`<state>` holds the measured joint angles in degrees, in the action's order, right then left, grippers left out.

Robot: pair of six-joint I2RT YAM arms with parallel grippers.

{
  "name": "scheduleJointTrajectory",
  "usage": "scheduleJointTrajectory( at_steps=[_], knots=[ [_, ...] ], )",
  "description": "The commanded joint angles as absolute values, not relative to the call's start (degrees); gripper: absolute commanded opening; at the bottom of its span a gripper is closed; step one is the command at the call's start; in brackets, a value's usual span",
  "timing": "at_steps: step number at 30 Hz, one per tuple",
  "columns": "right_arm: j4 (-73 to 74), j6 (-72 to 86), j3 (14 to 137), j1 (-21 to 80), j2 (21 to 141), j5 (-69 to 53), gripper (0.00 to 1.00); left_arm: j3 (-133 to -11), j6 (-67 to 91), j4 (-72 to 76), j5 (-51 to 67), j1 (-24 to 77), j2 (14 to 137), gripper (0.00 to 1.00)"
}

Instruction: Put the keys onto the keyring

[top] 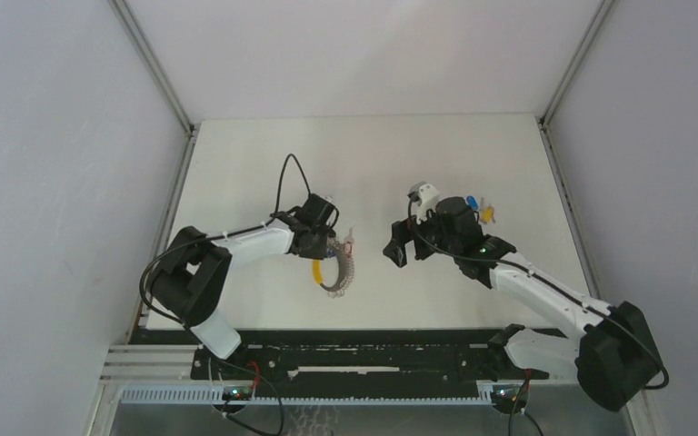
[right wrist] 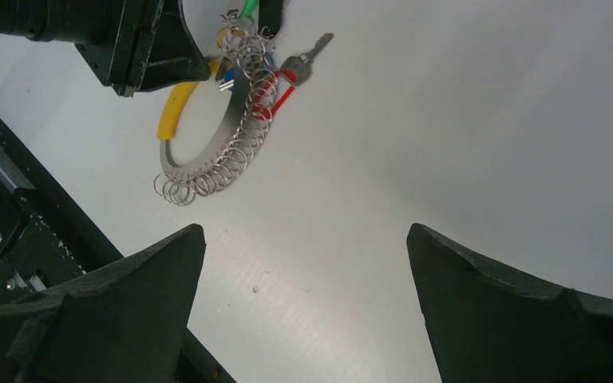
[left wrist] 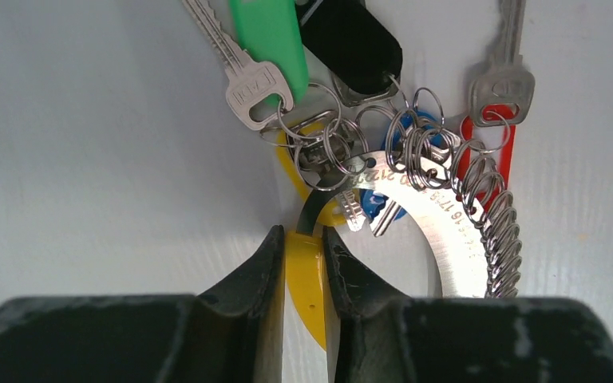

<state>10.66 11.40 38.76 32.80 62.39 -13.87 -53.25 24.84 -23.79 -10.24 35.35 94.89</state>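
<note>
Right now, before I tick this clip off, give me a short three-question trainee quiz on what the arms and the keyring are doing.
1. True or false: the left end effector is shut on the yellow section of the keyring.
2. Choose one. The right end effector is: A) shut on a key; B) open and empty; C) shut on the ring's metal band.
3. Fill in the blank: in the top view, the loose keys lie nearer the ___ end effector.

Key: 1 true; 2 B; 3 right.
</note>
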Motion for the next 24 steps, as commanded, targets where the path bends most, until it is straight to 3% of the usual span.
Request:
scheduleJointTrajectory(
  at_steps=[1,14,24],
  knots=[
    [-0.3,15.9,40.6,34.4,68.0,-14.7,0.97,-50.5,25.6,-18.9,-9.4,35.9,90.4,0.09],
    [-11.3,22.6,47.1,36.1,89.3,-28.2,0.78,-47.4,25.0,-15.4,-10.6,35.9,86.7,0.06],
    [-16.3,17.8,47.6,34.4,95.4,-38.2,0.63,-50.0,23.8,-24.0,-17.8,36.1,87.3,0.04]
  ],
)
